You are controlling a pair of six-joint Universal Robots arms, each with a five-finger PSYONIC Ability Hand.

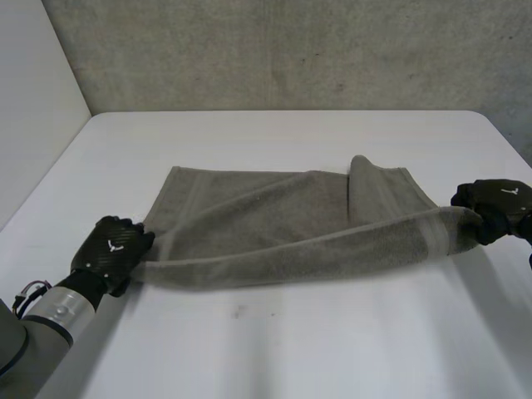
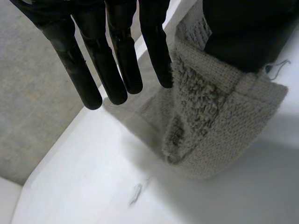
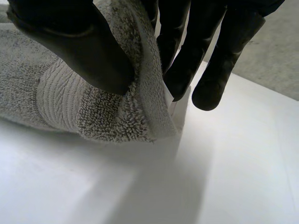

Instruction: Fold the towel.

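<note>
A grey towel [image 1: 274,216] lies spread across the middle of the white table [image 1: 291,349]. Its near long edge is lifted and stretched between my two hands, and its far right corner is flipped up. My left hand [image 1: 112,249] is at the near left corner. In the left wrist view its straight fingers [image 2: 112,60] stand beside the towel corner [image 2: 219,116], which is held against the thumb. My right hand [image 1: 499,204] is at the near right corner. There the thumb [image 3: 84,51] and the fingers pinch the towel's edge [image 3: 93,107] well above the table.
A grey wall [image 1: 291,50] runs behind the table's far edge, and a white panel [image 1: 33,100] stands at the left. A small dark mark [image 1: 239,312] sits on the table in front of the towel. Bare table stretches in front of and behind the towel.
</note>
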